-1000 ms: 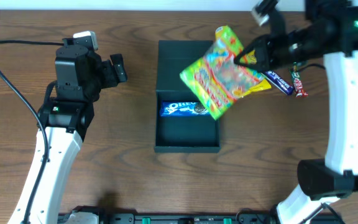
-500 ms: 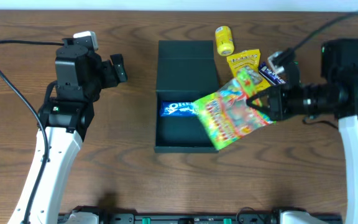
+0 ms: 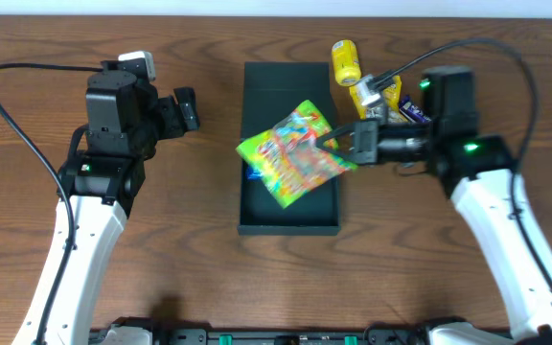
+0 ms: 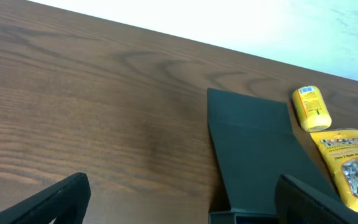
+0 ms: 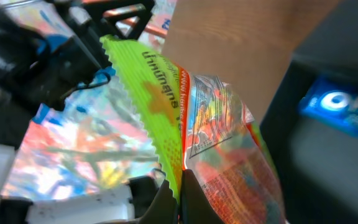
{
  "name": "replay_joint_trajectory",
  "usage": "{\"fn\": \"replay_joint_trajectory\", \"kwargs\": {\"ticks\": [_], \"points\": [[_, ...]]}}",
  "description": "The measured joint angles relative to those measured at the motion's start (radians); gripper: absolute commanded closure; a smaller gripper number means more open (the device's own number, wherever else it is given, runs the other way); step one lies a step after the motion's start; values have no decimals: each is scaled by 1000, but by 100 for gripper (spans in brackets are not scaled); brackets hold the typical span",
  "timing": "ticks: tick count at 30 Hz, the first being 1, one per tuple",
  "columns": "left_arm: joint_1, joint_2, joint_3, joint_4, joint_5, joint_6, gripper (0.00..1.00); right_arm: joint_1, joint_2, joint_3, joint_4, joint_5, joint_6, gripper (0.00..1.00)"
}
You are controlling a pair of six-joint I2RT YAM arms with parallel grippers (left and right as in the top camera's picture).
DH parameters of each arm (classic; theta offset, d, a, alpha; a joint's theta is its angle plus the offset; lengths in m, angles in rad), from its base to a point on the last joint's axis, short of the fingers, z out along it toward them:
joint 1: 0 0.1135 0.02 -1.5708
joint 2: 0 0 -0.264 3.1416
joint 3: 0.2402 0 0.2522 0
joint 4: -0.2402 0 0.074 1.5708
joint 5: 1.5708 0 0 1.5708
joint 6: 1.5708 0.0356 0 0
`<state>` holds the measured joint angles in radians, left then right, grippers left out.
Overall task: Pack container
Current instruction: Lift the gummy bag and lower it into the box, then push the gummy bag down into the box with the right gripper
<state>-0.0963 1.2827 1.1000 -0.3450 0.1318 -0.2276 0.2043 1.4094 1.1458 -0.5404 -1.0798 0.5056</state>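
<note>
Overhead, container: matte dark green-black square cardboard box (image 3: 288,227) at table centre, flap lid (image 3: 281,91) open toward 12 o'clock for loading.
Right gripper (image 3: 339,146): pinches the bright green crinkly candy bag (image 3: 293,155) by its 3 o'clock edge, dangling it over the box.
Left gripper (image 3: 184,107): fingers spread, empty, out of the way at 9 o'clock.

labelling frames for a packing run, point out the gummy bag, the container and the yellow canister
gummy bag (image 3: 290,155), overhead view, middle of the bag
container (image 3: 276,91), overhead view, open lid flap
yellow canister (image 3: 345,61), overhead view, its side

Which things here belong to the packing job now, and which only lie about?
In the job: container, colourful bag in the right claw, Oreo packet inside.
Lying about: yellow can, yellow snack packet, beside the container.
</note>
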Motion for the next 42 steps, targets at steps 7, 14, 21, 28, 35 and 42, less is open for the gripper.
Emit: {"fn": "replay_joint_trajectory", "kwargs": {"ticks": [7, 14, 21, 28, 35, 42], "points": [[0, 0, 0, -2, 0, 0, 5, 64, 0, -167, 215, 103, 369, 98], [0, 0, 0, -2, 0, 0, 5, 110, 0, -291, 301, 196, 575, 98], [0, 0, 0, -2, 0, 0, 5, 121, 0, -304, 238, 243, 641, 1], [0, 0, 0, -3, 0, 0, 5, 113, -15, -298, 235, 291, 584, 1], [0, 0, 0, -4, 0, 0, 5, 109, -88, -240, 144, 414, 444, 1], [0, 0, 0, -16, 0, 8, 5, 124, -152, -56, -27, 583, 73, 1]]}}
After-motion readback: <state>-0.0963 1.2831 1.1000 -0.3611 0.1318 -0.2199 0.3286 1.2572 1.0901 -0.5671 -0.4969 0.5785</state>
